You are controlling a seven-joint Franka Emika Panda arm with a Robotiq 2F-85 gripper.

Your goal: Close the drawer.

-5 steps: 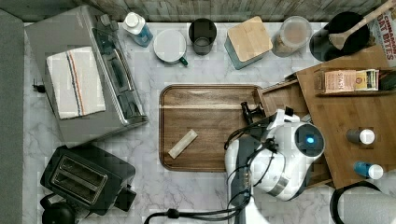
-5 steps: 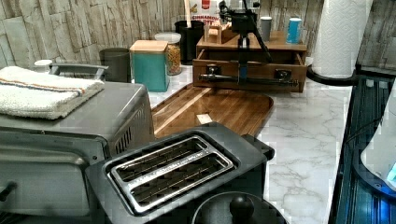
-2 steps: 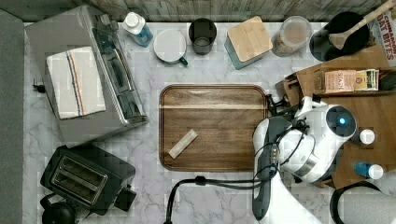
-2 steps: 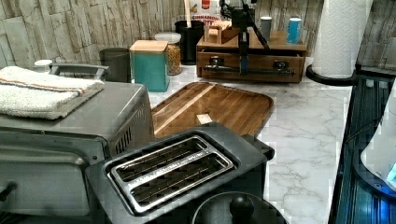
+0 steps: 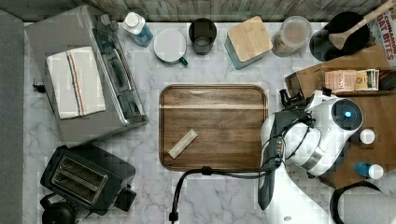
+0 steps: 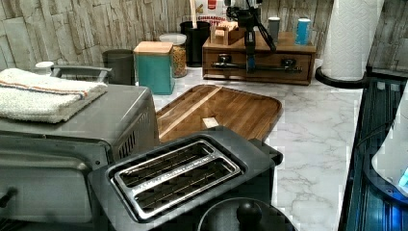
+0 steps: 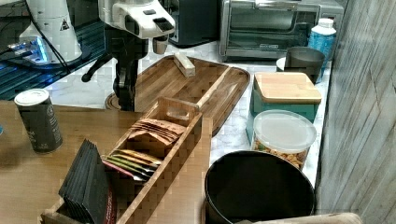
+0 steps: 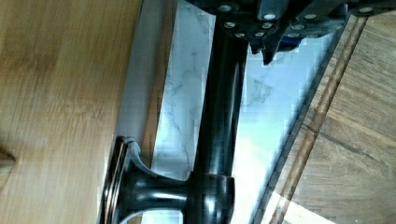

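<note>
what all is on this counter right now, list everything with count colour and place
drawer: 1, medium brown, pushed in flush with the cabinet front, left view
drawer handle: 1, dark bar, along the drawer front
serving tray: 1, dark wood, counter centre
small block: 1, pale, on the tray
toaster oven: 1, silver, top view's left
folded towel: 1, white with stripes, on the toaster oven
toaster: 1, black, top view's lower left
teal canister: 1, wooden lid, by the back wall
tea organiser: 1, wood, on the cabinet top
paper towel roll: 1, white, left view's right
gripper: 1, dark, at the drawer front
</note>
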